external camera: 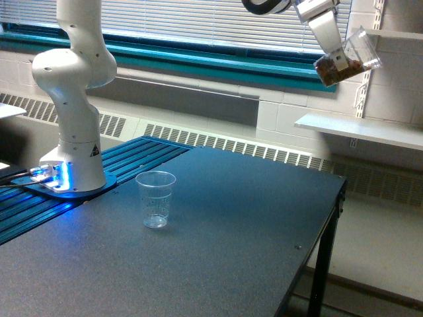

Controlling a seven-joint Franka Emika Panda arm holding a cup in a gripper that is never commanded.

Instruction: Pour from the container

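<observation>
The claw (338,58) is high in the upper right part of the exterior view, far above the table (218,224) and past its far right corner. It is clamped on the container (350,58), a small clear jar with smooth walls. The white fingers (327,30) come down from above and to the left and press the jar on its side. The container is tilted, so its wide mouth points up and to the exterior view's right, and its bottom is lower and to the left. Inside it, a brown material lies in the lower part, near the bottom, just under the fingers. I cannot tell what this material is.

Well below the claw and far to the exterior view's left of it, a tapered clear plastic cup (156,199) stands upright on the dark table. It has faint printed marks on its wall and looks empty. It is well apart from the container, not under it.

Still further to the left from the claw, the white base of the arm (73,125) stands on a round plate at the table edge, with blue light at its foot. Below the claw and a little to its right, a white shelf (360,130) is fixed on the wall. Behind the claw are window blinds (198,23) and a teal window sill.
</observation>
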